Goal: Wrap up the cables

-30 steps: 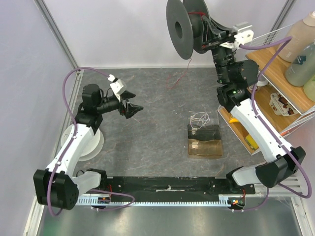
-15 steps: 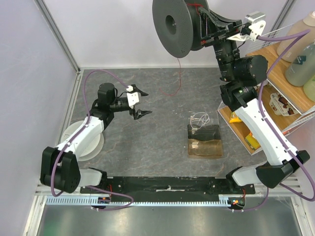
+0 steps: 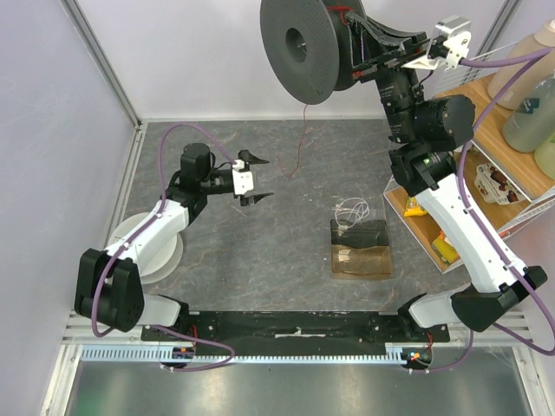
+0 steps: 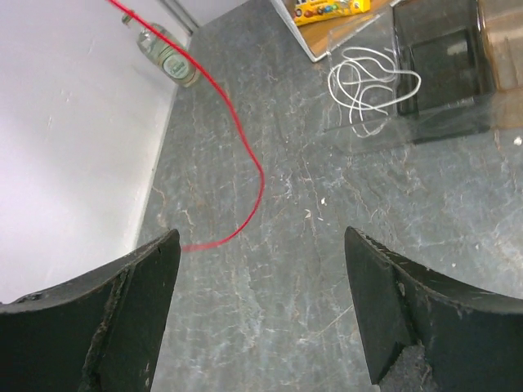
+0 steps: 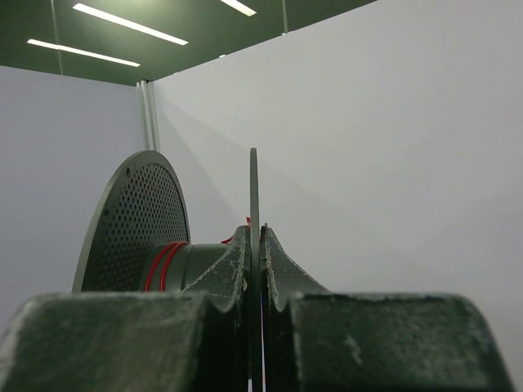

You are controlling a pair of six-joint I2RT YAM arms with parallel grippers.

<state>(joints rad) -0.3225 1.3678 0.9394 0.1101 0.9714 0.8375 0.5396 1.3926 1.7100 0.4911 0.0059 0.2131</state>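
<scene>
Between the wide-spread, empty fingers of my left gripper [image 4: 260,237] I see the red wire [image 4: 245,147] curling over the table [image 4: 270,327] just ahead. High at the far side, my right gripper [image 5: 254,245] pinches the flange of the black spool [image 3: 303,48], with the wire dangling from it.

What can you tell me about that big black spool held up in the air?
The spool is black, plastic-looking: two round flanges, one perforated, around a hub carrying a few turns of red wire. The right gripper, shut on one flange's rim, holds it high over the table. The wire's tail hangs down from it.
</scene>
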